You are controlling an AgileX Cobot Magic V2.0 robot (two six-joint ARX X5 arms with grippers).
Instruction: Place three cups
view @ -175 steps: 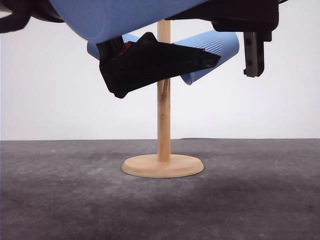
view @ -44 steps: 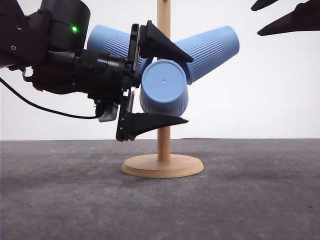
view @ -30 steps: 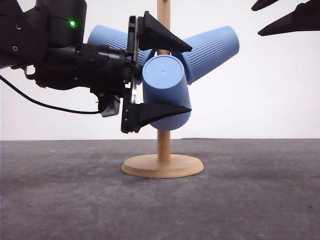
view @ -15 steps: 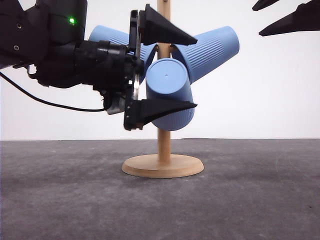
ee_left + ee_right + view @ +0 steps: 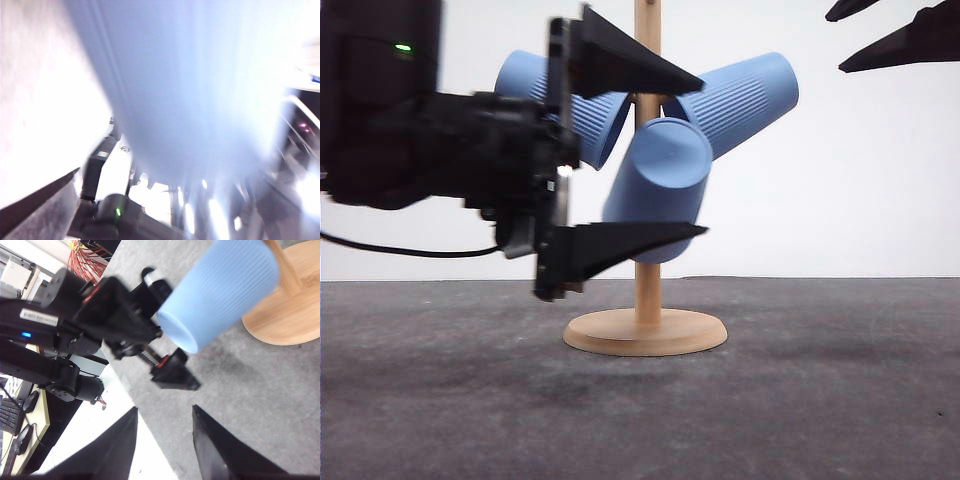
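The grey table (image 5: 820, 400) spreads wide and bare around a wooden cup stand (image 5: 646, 330), whose round base sits near the middle and whose upright post rises out of the top of the front view. The left gripper (image 5: 620, 150), bulky and dark, reaches in from the left with its jaws spread well apart, one finger above and one below the front cup (image 5: 655, 190). Neither finger looks pressed against the cup, so it seems to hang on the stand by itself, base tilted up toward the camera. Two more cups are on the stand: the left cup (image 5: 545, 95) partly behind the gripper body, and the right cup (image 5: 745, 95) angled up and to the right, in the clear. In the right wrist view a ribbed cup (image 5: 220, 295) juts out beside the stand's base.

The right gripper (image 5: 890, 35) hangs high at the upper right, well apart from the stand, its fingers parted and holding nothing.

All three cups appear to be on the stand, so the step in hand looks like the release and retreat of the left arm. The next move likely calls for drawing straight back to the left, keeping the lower finger from catching the front cup's rim. Open room lies left and toward the camera; the post and the left cup crowd the upper finger.
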